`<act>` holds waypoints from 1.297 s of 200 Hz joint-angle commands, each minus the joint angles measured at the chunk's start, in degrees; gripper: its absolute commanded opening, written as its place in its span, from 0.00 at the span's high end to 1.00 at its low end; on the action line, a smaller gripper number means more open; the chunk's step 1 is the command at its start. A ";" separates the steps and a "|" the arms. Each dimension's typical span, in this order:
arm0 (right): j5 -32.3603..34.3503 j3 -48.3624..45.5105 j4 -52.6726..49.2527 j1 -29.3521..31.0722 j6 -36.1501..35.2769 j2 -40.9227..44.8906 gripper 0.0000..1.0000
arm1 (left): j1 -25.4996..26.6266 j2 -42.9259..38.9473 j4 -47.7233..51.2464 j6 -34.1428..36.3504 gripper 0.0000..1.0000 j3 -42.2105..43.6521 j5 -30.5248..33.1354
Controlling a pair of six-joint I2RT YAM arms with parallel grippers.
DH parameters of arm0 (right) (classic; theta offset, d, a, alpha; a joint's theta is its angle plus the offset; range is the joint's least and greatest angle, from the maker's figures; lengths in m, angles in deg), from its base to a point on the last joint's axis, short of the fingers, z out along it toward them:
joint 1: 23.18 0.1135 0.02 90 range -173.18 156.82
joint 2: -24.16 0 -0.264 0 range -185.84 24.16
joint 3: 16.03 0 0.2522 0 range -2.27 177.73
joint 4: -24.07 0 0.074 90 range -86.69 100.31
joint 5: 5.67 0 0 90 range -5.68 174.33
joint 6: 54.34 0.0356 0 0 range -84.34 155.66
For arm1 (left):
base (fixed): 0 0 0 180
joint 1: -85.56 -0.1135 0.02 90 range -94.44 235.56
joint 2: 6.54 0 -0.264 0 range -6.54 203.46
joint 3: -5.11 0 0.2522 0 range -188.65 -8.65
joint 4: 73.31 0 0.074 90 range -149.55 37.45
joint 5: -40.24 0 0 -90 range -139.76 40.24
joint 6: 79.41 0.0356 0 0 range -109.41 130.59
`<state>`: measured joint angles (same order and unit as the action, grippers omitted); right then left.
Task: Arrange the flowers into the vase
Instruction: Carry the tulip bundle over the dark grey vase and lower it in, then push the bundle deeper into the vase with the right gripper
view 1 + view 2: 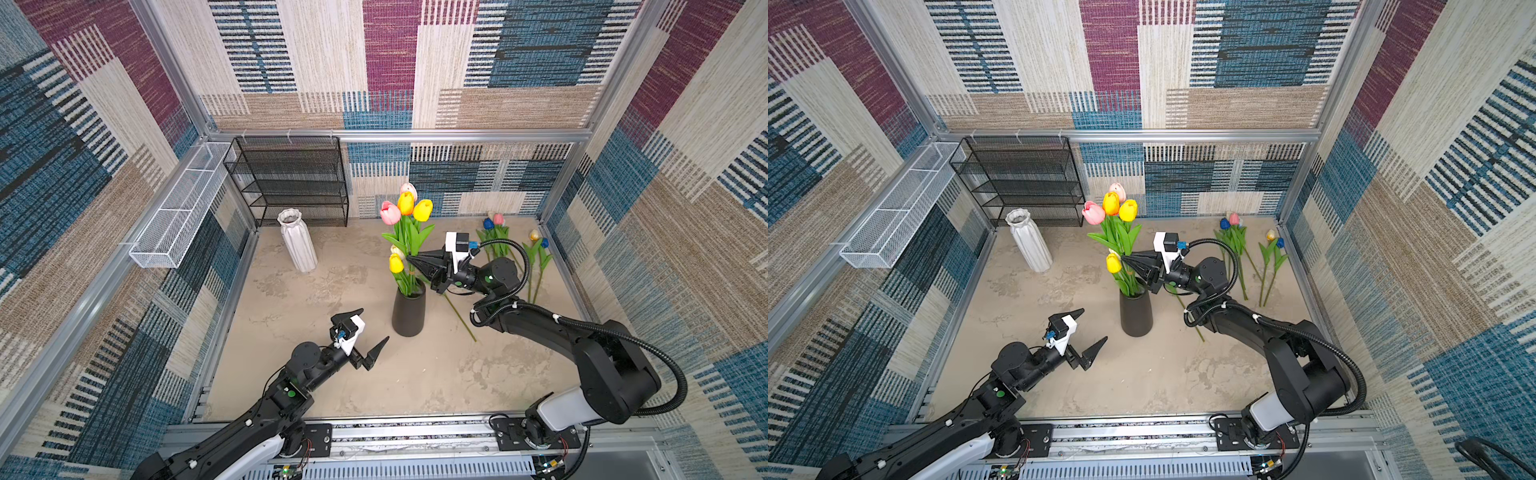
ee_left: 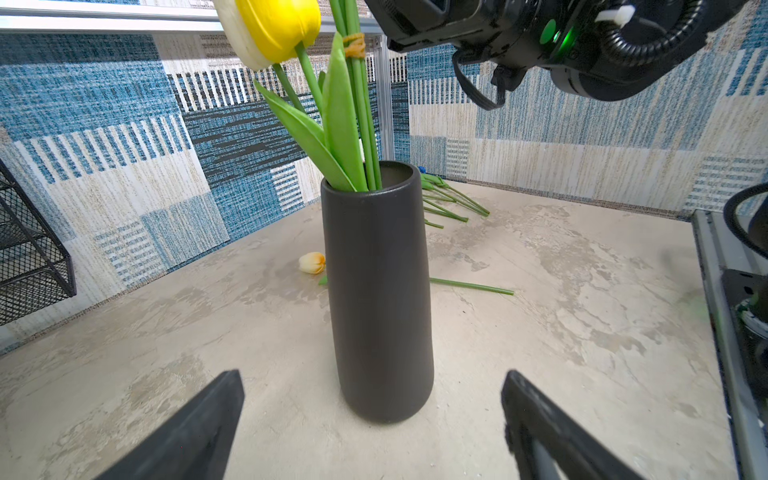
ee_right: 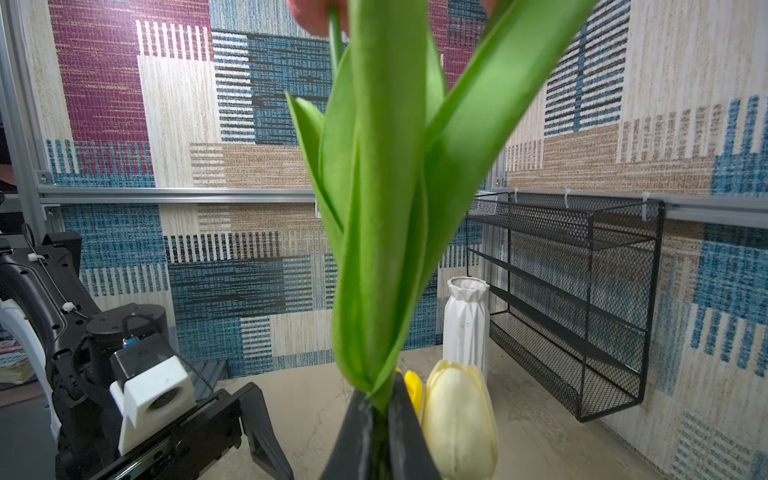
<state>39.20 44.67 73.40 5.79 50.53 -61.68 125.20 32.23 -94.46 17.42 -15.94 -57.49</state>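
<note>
Over the black vase (image 1: pixel 408 316), R fingers (image 1: pixel 422 262) clench the flowers (image 1: pixel 409 232) by the stems, which stand nearly straight up w/ ends inside. L fingers (image 1: pixel 377 348) spread wide, empty, near the vase. Loose flowers (image 1: pixel 496 243) lie on desk (image 1: pixel 415 374), closer to R arm.

One dark vase (image 1: pixel 409 313), one white vase (image 1: pixel 297 245), two mesh racks (image 1: pixel 291 183), six upright tulips (image 1: pixel 406 203).

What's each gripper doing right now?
Left gripper: open, empty, facing the black vase.
Right gripper: shut on the flowers standing in that vase.
</note>
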 commanded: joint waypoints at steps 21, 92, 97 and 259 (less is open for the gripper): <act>0.10 -2.00 0.86 0.04 -2.33 -0.03 0.98 | 0.00 -0.28 -2.70 1.24 0.00 0.48 0.53; 6.73 -7.23 -1.21 0.03 -5.54 1.51 0.83 | 0.00 -1.05 -2.35 1.34 0.00 0.78 0.95; 7.13 -7.63 -1.37 0.03 -5.71 1.63 0.79 | 0.00 -1.19 -2.20 1.34 0.00 0.92 0.96; 19.32 -7.50 -24.46 0.90 -11.12 5.22 0.55 | 0.00 1.53 -4.88 0.54 0.00 0.84 0.52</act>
<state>56.34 35.14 54.63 6.01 41.57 -55.65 125.20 33.19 -95.12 17.35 -14.46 -56.16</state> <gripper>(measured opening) 0.455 0.996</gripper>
